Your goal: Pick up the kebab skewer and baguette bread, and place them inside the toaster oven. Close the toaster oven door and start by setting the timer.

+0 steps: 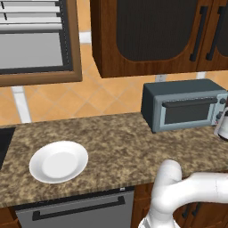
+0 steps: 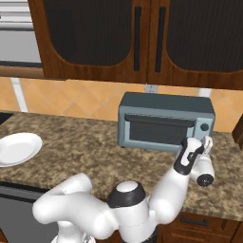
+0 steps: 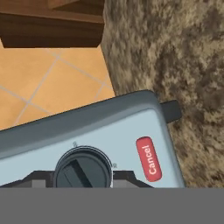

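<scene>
You see the toaster oven (image 1: 183, 105) standing on the granite counter (image 1: 116, 142), back against the tiled wall (image 1: 102, 95) and toward the counter's right end, under the dark wood upper cabinets (image 2: 137, 38); its door (image 2: 159, 128) is shut, upright, with the bar handle (image 2: 161, 120) across the top of the dark glass. You cannot see into the oven through that glass, so neither the skewer nor the baguette can be placed from these views. Your gripper (image 2: 207, 142) is at the oven's right front corner, up against the control panel; in the hand view you look straight onto that panel, with the round dark timer knob (image 3: 83, 169) sitting right between the two finger tips (image 3: 37, 180) and a red button marked Cancel (image 3: 148, 159) just beside it, toward the panel's edge; a small dark foot (image 3: 171, 111) juts from the oven's corner over the granite. Your jaws are drawn in narrow, one on each side of the knob; you cannot tell from the pictures whether the pads actually touch it. A white plate (image 1: 59, 161) lies bare near the counter's front edge, toward the left end, well apart from the oven; below that edge sits a grey dishwasher front (image 1: 75, 213) with a dark bar handle.
</scene>
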